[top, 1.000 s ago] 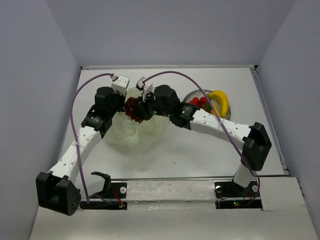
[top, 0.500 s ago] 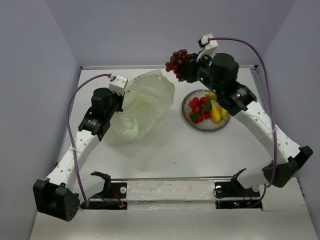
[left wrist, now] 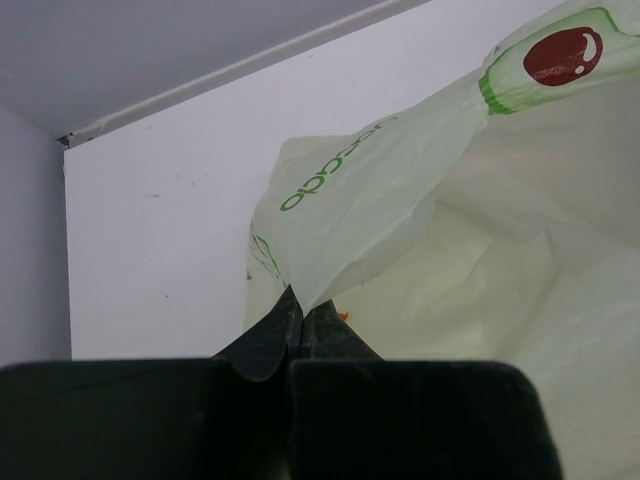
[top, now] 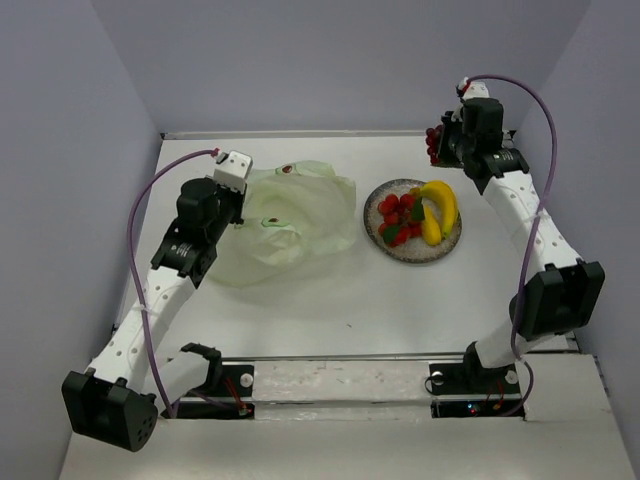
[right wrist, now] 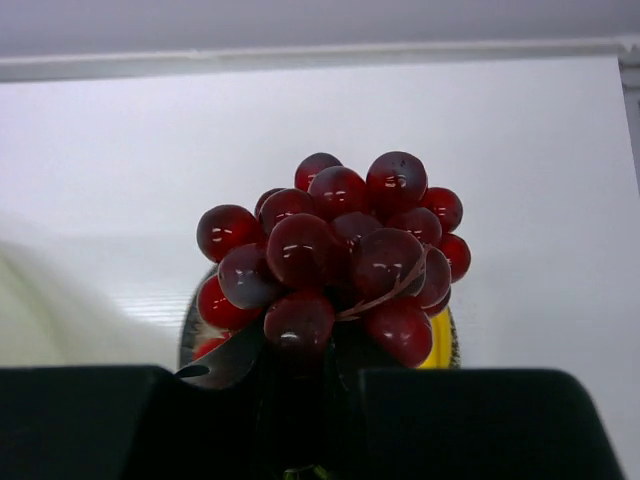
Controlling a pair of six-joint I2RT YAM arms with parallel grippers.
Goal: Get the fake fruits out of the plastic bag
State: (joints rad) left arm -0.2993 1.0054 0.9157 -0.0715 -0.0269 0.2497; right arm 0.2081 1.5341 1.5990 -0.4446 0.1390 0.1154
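Observation:
The pale yellow-green plastic bag lies crumpled on the table at centre left; it fills the left wrist view. My left gripper is shut on the bag's edge. My right gripper is shut on the dark purple grape bunch and holds it in the air at the back right, above the far side of the plate. The grey speckled plate holds the red berry cluster, the yellow banana and a yellow-orange fruit.
A raised white rim runs along the table's back edge. The grey enclosure walls stand at left and right. Purple cables loop above both arms.
My right gripper has carried the grape bunch out of the bag, up and across to the back right above the plate. The bag has slumped flatter. My left gripper still pinches the bag.

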